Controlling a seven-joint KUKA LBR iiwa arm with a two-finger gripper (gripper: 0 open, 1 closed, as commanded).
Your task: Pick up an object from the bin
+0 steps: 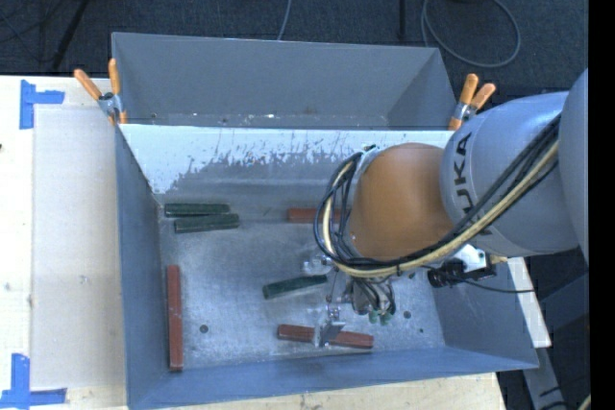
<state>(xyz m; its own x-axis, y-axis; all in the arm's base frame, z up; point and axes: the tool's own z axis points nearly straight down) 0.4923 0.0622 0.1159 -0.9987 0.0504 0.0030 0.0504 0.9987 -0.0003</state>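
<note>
Reddish-brown bar (356,339): lies flat on the bin (288,91) floor, near the front wall, right of centre, long axis roughly parallel to that wall. You see the gripper (332,326) down right on top of its middle, metal tip covering that stretch, both ends of the bar sticking out left and right. Whether the gripper is open or closed on it you cannot tell from this angle; the wrist's orange cover (399,202) and black cables (332,206) hide most of the mechanism.

Nearest neighbour: slanted dark green stick (293,285), just behind and left of the gripper, apart from the bar. Further out you find a pair of dark green sticks (202,217) side by side at back left, a long reddish-brown strip (174,317) along the left wall, and a short reddish piece (300,216) at the back, partly hidden by the cables.

Writing: the letters "UKA" read on the grey arm (519,168) beside the cover. No labels that you can read on the sticks.
</note>
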